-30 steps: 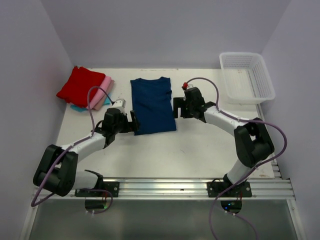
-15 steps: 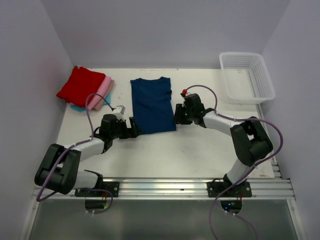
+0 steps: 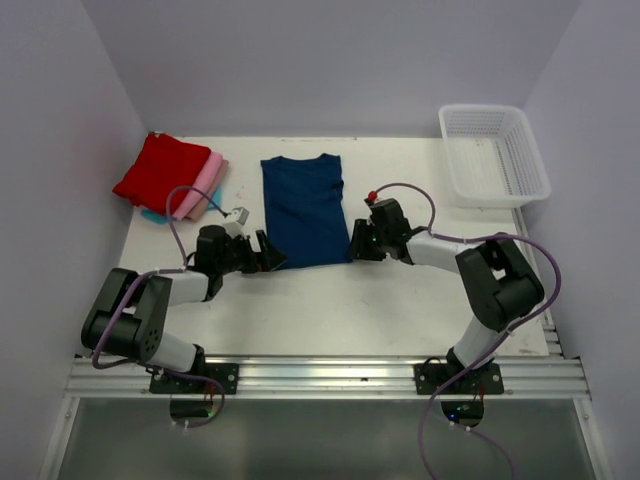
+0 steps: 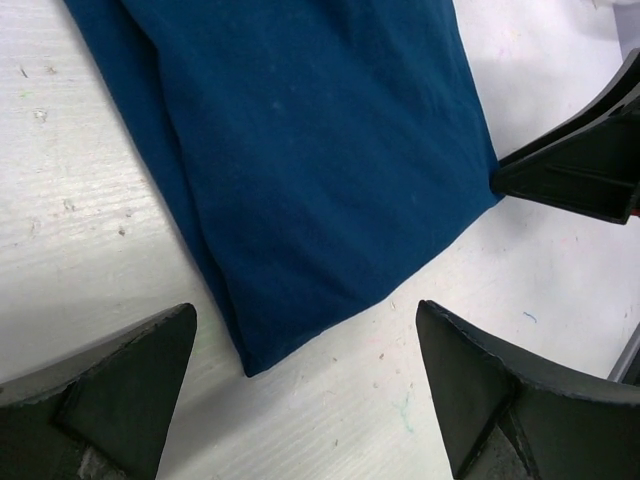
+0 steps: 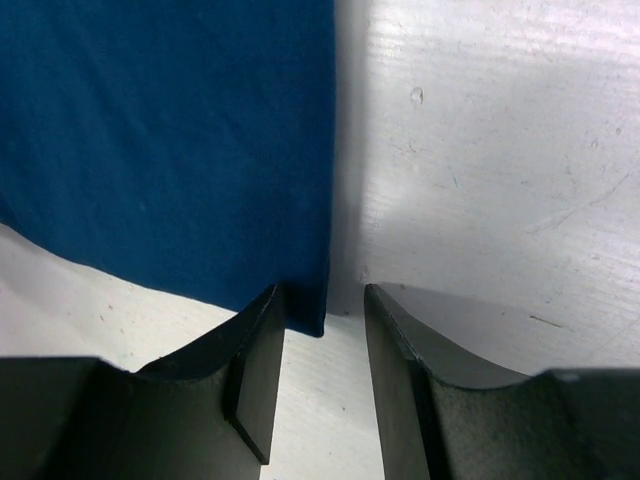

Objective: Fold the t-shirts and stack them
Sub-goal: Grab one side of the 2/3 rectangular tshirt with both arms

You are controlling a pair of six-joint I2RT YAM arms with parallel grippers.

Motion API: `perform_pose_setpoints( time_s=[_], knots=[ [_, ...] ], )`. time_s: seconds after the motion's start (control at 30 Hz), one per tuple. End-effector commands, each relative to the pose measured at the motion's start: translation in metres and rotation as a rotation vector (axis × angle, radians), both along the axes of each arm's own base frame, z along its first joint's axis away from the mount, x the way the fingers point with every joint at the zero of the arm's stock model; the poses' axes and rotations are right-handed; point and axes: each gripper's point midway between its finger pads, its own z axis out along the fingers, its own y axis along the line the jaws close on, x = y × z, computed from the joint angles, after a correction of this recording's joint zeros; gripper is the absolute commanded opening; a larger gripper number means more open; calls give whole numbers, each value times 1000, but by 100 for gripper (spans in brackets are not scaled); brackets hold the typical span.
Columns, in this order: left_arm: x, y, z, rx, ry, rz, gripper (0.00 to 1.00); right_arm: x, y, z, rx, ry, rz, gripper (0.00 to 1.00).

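The navy t-shirt (image 3: 305, 208) lies flat, folded into a long strip, at the middle of the table (image 3: 400, 300). My left gripper (image 3: 270, 252) sits low at its near left corner, open wide; in the left wrist view that corner (image 4: 250, 365) lies between the spread fingers (image 4: 110, 400) without touching them. My right gripper (image 3: 356, 246) is at the near right corner. Its jaws are narrowed but apart, and the corner (image 5: 310, 318) lies in the gap beside the left finger (image 5: 250, 360), not pinched. Folded red (image 3: 160, 170), pink (image 3: 203, 188) and teal (image 3: 155, 215) t-shirts are stacked at the back left.
A white mesh basket (image 3: 495, 155) stands at the back right corner. Purple walls close in the table on three sides. The right gripper's fingers (image 4: 585, 165) show at the right edge of the left wrist view.
Both grippers came down and toward me along the navy shirt's edges to its near corners. The right jaws narrowed from wide open; the left stayed wide.
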Motion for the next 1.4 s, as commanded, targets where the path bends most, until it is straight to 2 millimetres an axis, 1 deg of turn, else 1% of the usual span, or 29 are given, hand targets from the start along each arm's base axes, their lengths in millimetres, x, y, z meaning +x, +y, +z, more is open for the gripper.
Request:
perform_pose_setpoints(
  time_s=[0.0, 0.13, 0.23, 0.27, 0.3, 0.43, 0.47, 0.53, 0.63, 0.7, 0.73, 0.77, 0.83, 0.87, 0.9, 0.93, 0.97, 1.07, 1.1, 1.13, 1.17, 1.2, 1.23, 1.27, 1.3, 1.37],
  knots=[
    [-35, 4, -40, 18, 215, -9, 96, 1, 8, -1, 46, -12, 0, 41],
    [-40, 3, -45, 8, 263, -2, 90, 1, 7, -5, 43, -3, -6, 39],
    [-40, 4, -49, 12, 288, 5, 83, 2, 9, -7, 46, 0, -2, 38],
    [-41, 3, -49, 10, 293, 3, 79, 3, 10, -8, 48, 1, -1, 38],
    [-40, 3, -50, 6, 297, 8, 78, 3, 11, -9, 47, 4, 1, 38],
    [-41, 3, -54, -1, 317, 16, 70, 4, 13, -9, 55, 4, 2, 35],
    [-42, 3, -55, -3, 323, 18, 67, 5, 13, -9, 56, 3, 2, 34],
    [-43, 3, -58, -7, 335, 26, 65, 6, 13, -8, 56, 1, 2, 34],
    [-44, 2, -61, -15, 347, 31, 58, 7, 14, -9, 57, 1, 5, 29],
    [-44, 2, -60, -17, 353, 34, 55, 6, 15, -10, 57, 7, 9, 29],
    [-43, 5, -61, -2, 351, 50, 54, 6, 15, -10, 57, 7, 9, 29],
    [-46, 9, -63, 21, 366, 65, 56, 5, 14, -11, 55, 9, 10, 29],
    [-41, 16, -53, 57, 328, 103, 63, 5, 13, -10, 53, 6, 9, 29],
    [-45, 22, -55, 83, 345, 129, 69, 4, 13, -10, 50, 5, 12, 29],
    [-42, 25, -46, 88, 319, 146, 76, 4, 13, -10, 50, 7, 11, 29],
    [-40, 30, -46, 112, 313, 171, 85, 5, 13, -10, 51, 7, 10, 28],
    [-44, 33, -46, 130, 327, 179, 87, 5, 14, -9, 52, 6, 12, 28],
    [-45, 33, -45, 137, 333, 165, 89, 7, 15, -9, 55, 3, 14, 27],
    [-47, 31, -49, 136, 348, 155, 89, 7, 15, -9, 56, 3, 14, 26],
    [-44, 31, -48, 138, 351, 156, 89, 8, 15, -8, 58, 2, 14, 26],
    [-44, 28, -48, 131, 354, 153, 88, 8, 17, -9, 59, 3, 16, 24],
    [-46, 27, -53, 128, 372, 146, 86, 9, 17, -8, 60, 3, 16, 24],
    [-47, 24, -54, 114, 380, 133, 84, 9, 17, -8, 61, 2, 16, 24],
    [-45, 21, -55, 100, 378, 129, 82, 9, 17, -8, 61, 2, 17, 23],
    [-49, 20, -62, 97, 406, 124, 81, 10, 17, -8, 60, 3, 16, 23],
    [-50, 14, -67, 78, 418, 111, 78, 10, 17, -9, 58, 6, 16, 23]
  ],
)
